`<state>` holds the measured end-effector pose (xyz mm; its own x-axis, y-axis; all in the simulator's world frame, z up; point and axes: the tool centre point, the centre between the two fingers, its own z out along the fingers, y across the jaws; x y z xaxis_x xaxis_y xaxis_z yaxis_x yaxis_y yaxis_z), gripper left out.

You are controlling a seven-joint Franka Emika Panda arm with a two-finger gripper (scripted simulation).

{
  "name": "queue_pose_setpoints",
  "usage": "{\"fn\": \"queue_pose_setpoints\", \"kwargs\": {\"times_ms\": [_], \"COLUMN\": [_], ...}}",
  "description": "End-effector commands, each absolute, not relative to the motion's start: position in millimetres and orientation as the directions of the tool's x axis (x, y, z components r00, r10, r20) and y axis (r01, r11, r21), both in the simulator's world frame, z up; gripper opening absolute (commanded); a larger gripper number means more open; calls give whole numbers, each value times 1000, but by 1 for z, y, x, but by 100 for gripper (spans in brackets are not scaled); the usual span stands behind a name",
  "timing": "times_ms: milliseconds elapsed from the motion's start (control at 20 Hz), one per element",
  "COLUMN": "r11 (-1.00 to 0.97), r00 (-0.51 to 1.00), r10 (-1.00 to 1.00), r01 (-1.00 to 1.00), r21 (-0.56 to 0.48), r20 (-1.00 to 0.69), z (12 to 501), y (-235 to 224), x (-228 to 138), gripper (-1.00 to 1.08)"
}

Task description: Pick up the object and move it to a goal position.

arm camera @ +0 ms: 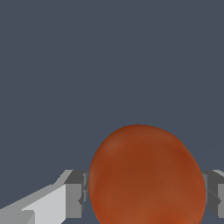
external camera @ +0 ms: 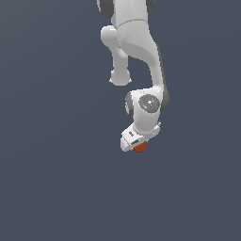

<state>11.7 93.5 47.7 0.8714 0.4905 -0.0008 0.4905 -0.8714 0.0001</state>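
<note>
The object point(arm camera: 146, 175), a reddish-orange, slightly mottled ball, fills the space between my two grey fingers point(arm camera: 75, 192) in the wrist view, and both fingers press against its sides. My gripper point(arm camera: 146, 197) is shut on it. In the exterior view the white arm reaches down, and only a small part of the object point(external camera: 140, 148) peeks out under the gripper point(external camera: 138, 146); the fingers themselves are hidden by the hand. No goal marker shows in either view.
A plain dark blue-grey surface point(external camera: 56, 188) surrounds the arm on every side. The arm's upper links point(external camera: 132, 42) rise to the top of the exterior view.
</note>
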Motion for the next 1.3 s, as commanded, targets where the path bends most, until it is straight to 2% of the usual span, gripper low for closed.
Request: {"fn": "queue_pose_setpoints", "kwargs": {"times_ms": [0, 550, 1250], "r11": [-872, -872, -871], "r00": [872, 872, 871], "r10": [490, 490, 492], "r01": [490, 490, 492], "r21": [0, 0, -1], "r20": [0, 0, 1], "z": [50, 96, 236], "y": [92, 62, -25], "x": [12, 4, -16], "gripper": [-100, -100, -100]}}
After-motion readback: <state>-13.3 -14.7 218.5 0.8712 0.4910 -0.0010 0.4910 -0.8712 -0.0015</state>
